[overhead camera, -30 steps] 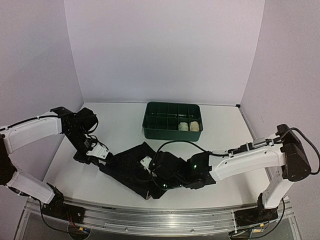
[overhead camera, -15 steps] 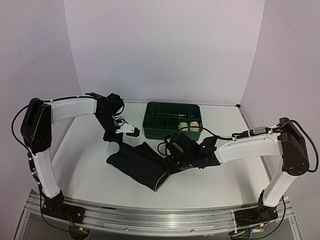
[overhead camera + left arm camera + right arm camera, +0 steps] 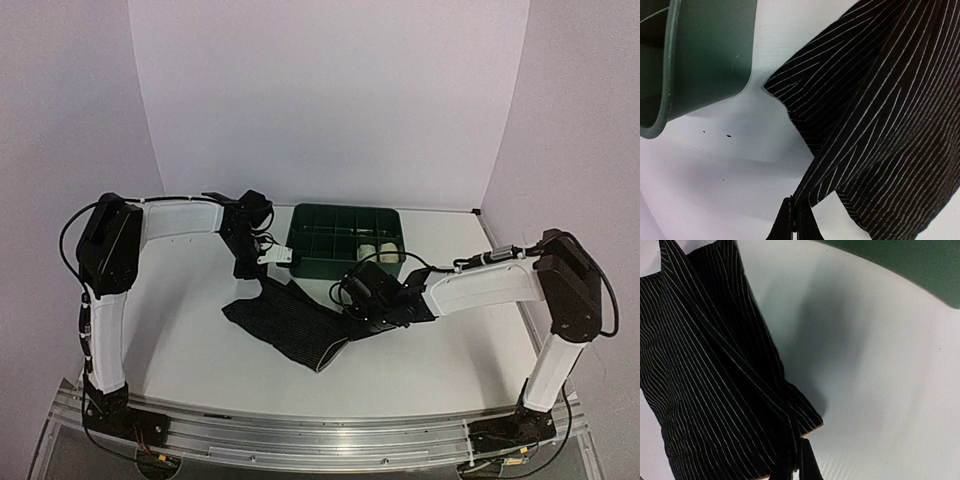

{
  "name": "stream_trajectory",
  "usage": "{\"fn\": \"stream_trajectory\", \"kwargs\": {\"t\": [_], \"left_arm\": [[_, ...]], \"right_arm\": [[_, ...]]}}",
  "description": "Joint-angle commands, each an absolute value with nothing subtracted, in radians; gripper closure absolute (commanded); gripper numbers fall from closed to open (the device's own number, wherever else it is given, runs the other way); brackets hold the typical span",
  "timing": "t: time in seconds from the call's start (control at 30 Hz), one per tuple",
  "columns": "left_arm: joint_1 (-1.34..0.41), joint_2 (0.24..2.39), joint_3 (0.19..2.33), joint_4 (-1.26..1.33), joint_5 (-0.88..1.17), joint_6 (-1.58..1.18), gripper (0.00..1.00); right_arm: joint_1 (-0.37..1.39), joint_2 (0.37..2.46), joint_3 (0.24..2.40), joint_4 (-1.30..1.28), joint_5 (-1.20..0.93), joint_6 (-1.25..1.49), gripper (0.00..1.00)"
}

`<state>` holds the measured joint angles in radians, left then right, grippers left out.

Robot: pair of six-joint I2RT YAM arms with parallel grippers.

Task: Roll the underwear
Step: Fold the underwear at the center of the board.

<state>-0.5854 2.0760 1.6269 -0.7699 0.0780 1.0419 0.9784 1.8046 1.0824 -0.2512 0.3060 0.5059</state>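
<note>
The black underwear, with fine white pinstripes, lies partly spread on the white table, with its far corners lifted. My left gripper is shut on its far left corner; the left wrist view shows the gripper pinching the cloth's edge. My right gripper is shut on the right corner; the right wrist view shows the gripper clamped on a folded hem of the cloth. Two pale rolled garments sit in two front right compartments of the tray.
The green divided tray stands just behind the underwear, close to both grippers. Its wall shows in the left wrist view and the right wrist view. White table surface surrounds the cloth, with purple walls behind.
</note>
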Motion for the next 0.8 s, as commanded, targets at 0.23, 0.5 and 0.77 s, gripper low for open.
{"fn": "stream_trajectory", "kwargs": {"t": [0.23, 0.5, 0.77], "left_arm": [[-0.571, 2.13, 1.586, -0.586, -0.061, 0.99, 1.0], [-0.571, 2.122, 1.56, -0.489, -0.037, 0.925, 0.94], [-0.569, 2.062, 1.541, -0.421, -0.009, 0.828, 0.44]], "right_arm": [[0.935, 1.893, 1.121, -0.262, 0.262, 0.4, 1.0], [0.929, 1.898, 1.123, -0.259, 0.346, 0.416, 0.97], [0.929, 1.855, 1.185, -0.271, 0.378, 0.372, 0.59]]}}
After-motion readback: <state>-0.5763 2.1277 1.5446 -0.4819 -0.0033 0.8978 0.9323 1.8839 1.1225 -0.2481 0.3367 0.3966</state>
